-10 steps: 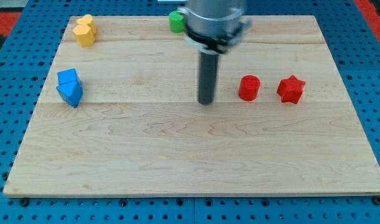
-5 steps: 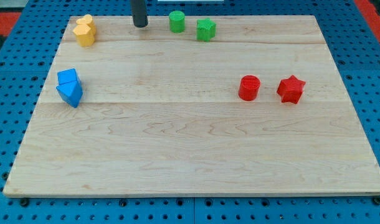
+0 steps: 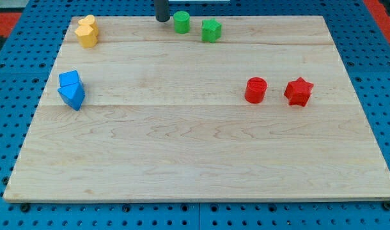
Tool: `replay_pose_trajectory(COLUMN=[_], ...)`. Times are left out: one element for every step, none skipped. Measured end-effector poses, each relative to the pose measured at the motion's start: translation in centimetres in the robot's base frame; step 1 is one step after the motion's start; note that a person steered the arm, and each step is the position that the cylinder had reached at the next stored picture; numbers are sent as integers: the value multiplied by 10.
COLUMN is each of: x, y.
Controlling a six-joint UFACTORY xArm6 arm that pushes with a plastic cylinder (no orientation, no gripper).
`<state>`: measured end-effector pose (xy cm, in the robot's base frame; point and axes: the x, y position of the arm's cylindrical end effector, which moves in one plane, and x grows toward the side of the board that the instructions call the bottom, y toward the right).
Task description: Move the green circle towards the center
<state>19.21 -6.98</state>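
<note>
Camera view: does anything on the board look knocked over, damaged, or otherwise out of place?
Nothing stands out. The green circle sits upright near the view's top edge, with my tip just to its left. The other blocks look intact and rest flat on the wooden board.

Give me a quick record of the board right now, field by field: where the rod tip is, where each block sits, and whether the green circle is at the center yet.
tip: my tip at the view's top edge, just left of the green circle, a slight gap showing
green circle: top edge, not yet at the center
green block: right of the circle, shape unclear
yellow block: top left corner
blue block: left side
red cylinder: right of middle
red star: right of the red cylinder
board: wooden board
</note>
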Motion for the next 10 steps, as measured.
replay_pose_trajectory(x=[0, 1, 1, 26, 65, 76, 64, 52, 88, 136], y=[6, 15, 61, 82, 92, 78, 77, 110, 129, 127])
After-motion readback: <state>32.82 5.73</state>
